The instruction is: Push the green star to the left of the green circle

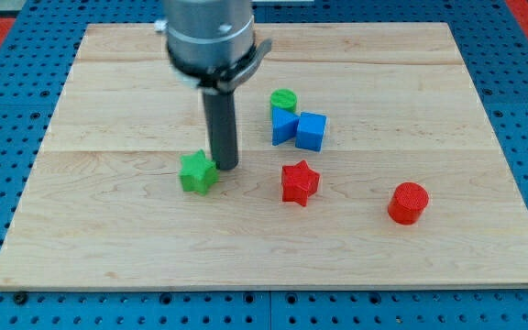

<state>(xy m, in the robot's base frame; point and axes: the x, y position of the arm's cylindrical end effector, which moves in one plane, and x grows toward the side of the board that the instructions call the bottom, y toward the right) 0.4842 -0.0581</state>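
The green star [196, 172] lies on the wooden board [108, 92], left of centre. My tip [225, 167] stands right beside the star's right edge, touching or nearly touching it. The green circle [283, 99] sits up and to the right of the star, near the middle of the board. It touches the top of a blue block.
Two blue blocks sit just below the green circle, a blue triangle-like one [284, 126] and a blue cube [311, 131]. A red star [299, 181] lies right of my tip. A red cylinder [408, 203] lies further right.
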